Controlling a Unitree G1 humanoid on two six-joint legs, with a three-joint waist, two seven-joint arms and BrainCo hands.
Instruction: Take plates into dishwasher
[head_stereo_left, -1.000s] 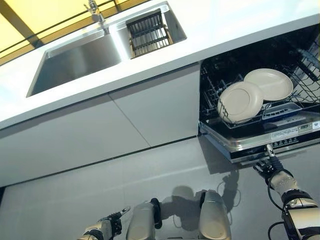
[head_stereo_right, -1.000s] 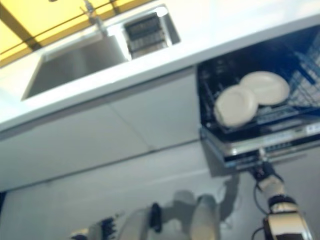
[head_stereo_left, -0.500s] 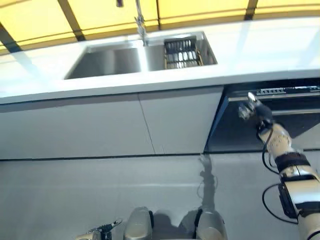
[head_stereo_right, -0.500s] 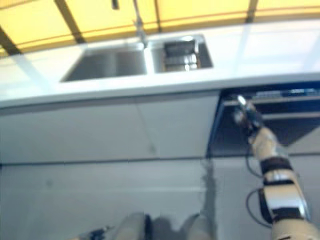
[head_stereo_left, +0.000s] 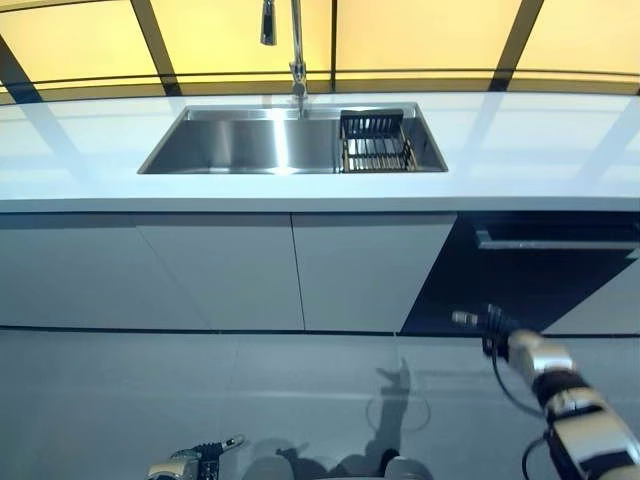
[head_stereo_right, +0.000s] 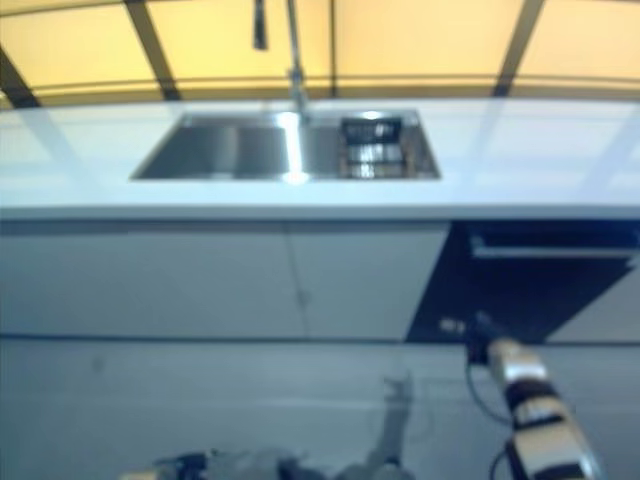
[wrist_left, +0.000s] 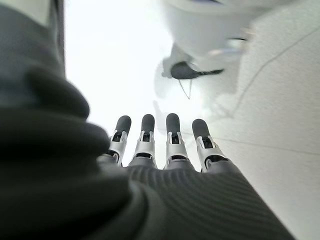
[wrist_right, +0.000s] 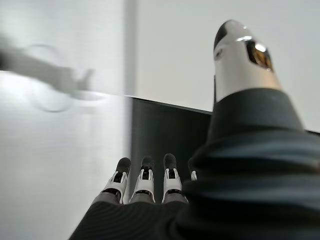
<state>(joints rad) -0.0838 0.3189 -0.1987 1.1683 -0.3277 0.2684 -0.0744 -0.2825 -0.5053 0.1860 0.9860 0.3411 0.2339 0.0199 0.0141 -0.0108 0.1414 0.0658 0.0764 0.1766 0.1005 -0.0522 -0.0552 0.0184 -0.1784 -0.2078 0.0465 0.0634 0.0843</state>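
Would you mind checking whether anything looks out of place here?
Nothing stands out: the dishwasher door is shut, the sink holds only its rack, and the right hand is open, holding nothing.

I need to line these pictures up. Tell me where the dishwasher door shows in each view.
Left eye view: dishwasher door, dark panel under the countertop, right side, shut.
Right eye view: same dark panel, right side.
Left wrist view: not in it.
Right wrist view: dark panel past the right hand.
Shared landmark: the sink, in both eye views.
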